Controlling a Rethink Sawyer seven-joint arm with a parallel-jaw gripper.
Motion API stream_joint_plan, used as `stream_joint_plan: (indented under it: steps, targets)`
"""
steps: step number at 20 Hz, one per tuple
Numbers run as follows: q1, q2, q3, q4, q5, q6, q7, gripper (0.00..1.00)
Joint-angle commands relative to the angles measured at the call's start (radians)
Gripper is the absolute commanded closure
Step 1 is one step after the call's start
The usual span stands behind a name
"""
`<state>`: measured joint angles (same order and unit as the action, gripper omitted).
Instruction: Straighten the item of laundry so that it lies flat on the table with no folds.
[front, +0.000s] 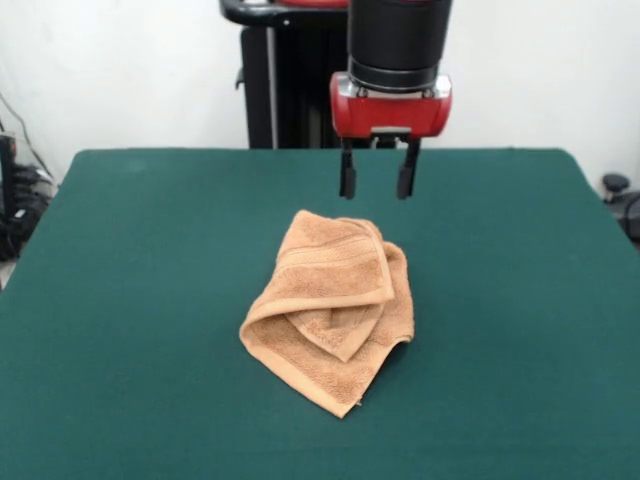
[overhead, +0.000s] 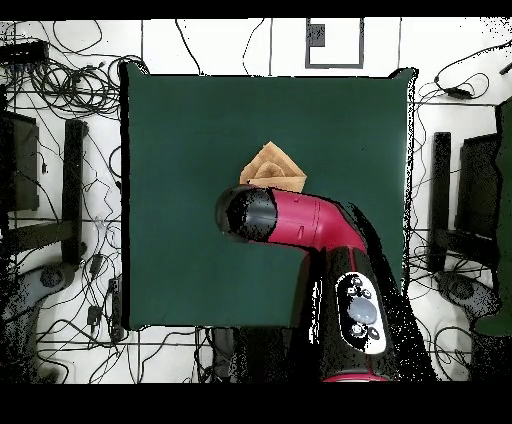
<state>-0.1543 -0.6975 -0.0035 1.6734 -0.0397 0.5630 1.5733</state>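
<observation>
The orange-tan towel (front: 332, 308) lies crumpled near the middle of the green table (front: 130, 300), folded over itself in several layers with a woven band across its top flap. My gripper (front: 377, 178) hangs above the table just behind the towel's far edge, a little to the right. Its two black fingers (front: 347, 172) are spread apart and hold nothing. In the overhead view the arm (overhead: 300, 222) covers the gripper and the far part of the towel (overhead: 270, 166); only the towel's near part shows.
The robot's black pedestal (front: 285, 80) stands behind the table's far edge. Cables and stands (overhead: 60, 180) surround the table (overhead: 180, 130) on the floor.
</observation>
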Motion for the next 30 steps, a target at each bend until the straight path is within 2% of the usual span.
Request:
stream_joint_plan:
  steps: [1, 9, 18, 30]
  targets:
    - [0.038, 0.038, 0.082, -0.075, -0.031, 0.091, 0.049, 0.00]
    - [0.049, 0.052, 0.079, -0.097, -0.030, 0.102, 0.051, 0.00]
    - [0.042, 0.070, 0.083, -0.069, -0.041, 0.049, 0.046, 0.00]
    - [0.036, 0.168, 0.089, -0.153, -0.046, 0.021, 0.038, 0.00]
